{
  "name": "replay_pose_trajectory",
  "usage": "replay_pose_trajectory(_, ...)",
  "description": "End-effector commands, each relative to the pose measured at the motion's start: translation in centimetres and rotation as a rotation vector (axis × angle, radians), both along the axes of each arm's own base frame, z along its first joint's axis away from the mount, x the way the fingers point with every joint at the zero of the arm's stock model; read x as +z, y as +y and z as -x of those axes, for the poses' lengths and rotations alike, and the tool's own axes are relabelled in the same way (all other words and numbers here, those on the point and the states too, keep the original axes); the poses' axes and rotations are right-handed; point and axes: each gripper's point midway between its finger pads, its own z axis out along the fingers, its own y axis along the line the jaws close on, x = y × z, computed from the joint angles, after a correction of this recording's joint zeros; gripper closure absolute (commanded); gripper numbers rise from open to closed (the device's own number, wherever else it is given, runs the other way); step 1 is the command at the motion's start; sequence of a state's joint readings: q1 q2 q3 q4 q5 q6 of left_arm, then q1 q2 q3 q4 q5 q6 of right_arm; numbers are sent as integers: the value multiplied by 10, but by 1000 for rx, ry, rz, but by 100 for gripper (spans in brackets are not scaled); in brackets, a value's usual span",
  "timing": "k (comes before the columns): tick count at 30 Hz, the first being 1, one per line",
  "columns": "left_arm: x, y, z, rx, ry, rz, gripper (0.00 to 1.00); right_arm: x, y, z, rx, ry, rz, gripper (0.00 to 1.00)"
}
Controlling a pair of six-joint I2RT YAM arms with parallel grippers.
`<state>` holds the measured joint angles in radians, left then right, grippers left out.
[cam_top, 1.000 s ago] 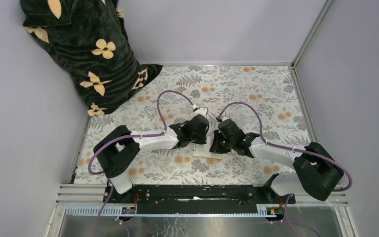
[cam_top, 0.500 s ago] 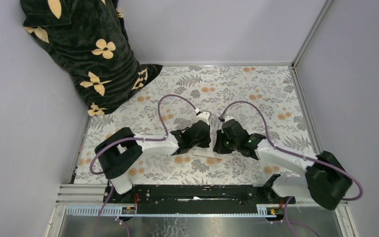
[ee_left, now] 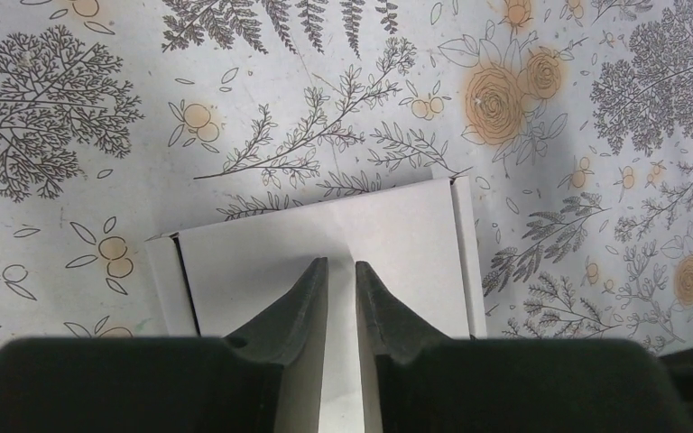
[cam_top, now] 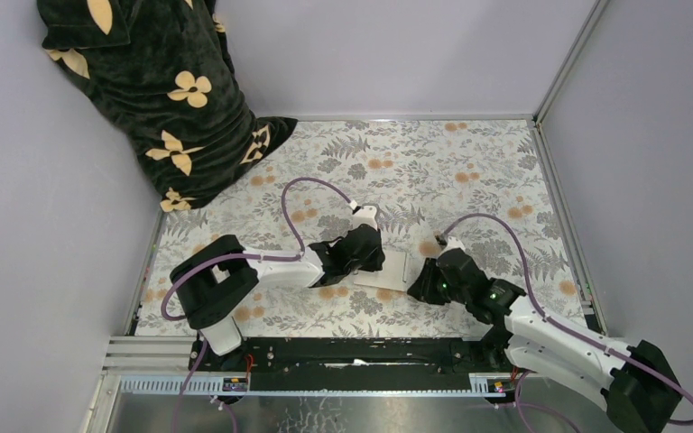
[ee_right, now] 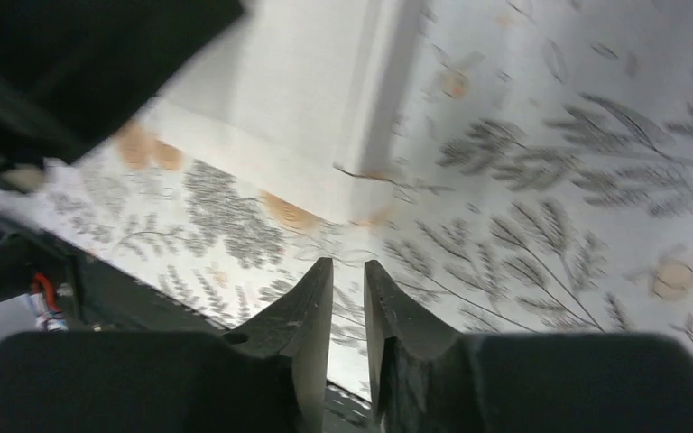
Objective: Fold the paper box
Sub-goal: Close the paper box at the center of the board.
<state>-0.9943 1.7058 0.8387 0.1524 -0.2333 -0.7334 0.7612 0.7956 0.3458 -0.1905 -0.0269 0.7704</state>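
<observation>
White thin card, likely light, springy, easily dented; take paper box (ee_left: pixel 397 234) by edge wall; left gripper (ee_left: pixel 341 263) narrowly parted over it, hold unclear; right gripper (ee_right: pixel 347 263) narrowly parted, empty.

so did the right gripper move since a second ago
Yes. The right gripper pulled away from the paper box, toward the near right, closer to the black base rail.

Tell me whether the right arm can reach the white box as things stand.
Probably yes: the right pincer hangs just off the box's right edge, only bare tablecloth between; the left pincer covers the other side.
</observation>
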Motion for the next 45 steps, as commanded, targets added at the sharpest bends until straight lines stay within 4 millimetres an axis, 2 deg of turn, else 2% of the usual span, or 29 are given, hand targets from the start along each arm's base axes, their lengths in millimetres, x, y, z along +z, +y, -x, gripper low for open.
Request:
replay_pose_trajectory(1,-55,46,33,5,137,-210,75,-4,-12,-2,-100,4,5,71)
replay_pose_trajectory(6,-49,45,33,1,128,-193,75,-3,-22,-16,-135,-57,71,66)
replay_pose_trajectory(12,-47,47,36,0,128,-192,74,-8,-14,-27,-115,-72,94,63)
replay_pose_trajectory(15,-48,49,36,0,130,-197,74,-8,-8,-33,-91,-83,110,46)
replay_pose_trajectory(18,-46,48,37,-2,127,-189,74,-4,-7,-41,-62,-114,158,40)
replay_pose_trajectory(21,-45,48,37,-11,123,-188,74,10,-9,-53,-27,-179,226,38)
replay_pose_trajectory(26,-49,46,40,-52,124,-203,74,46,-13,-82,16,-377,316,32)
replay_pose_trajectory(30,-50,39,39,-89,108,-183,75,57,-6,-99,63,-435,384,40)
replay_pose_trajectory(35,-48,35,38,-104,92,-176,75,37,10,-111,160,-383,460,56)
replay_pose_trajectory(45,-25,38,33,-104,7,-139,76,13,43,-111,303,-329,412,59)
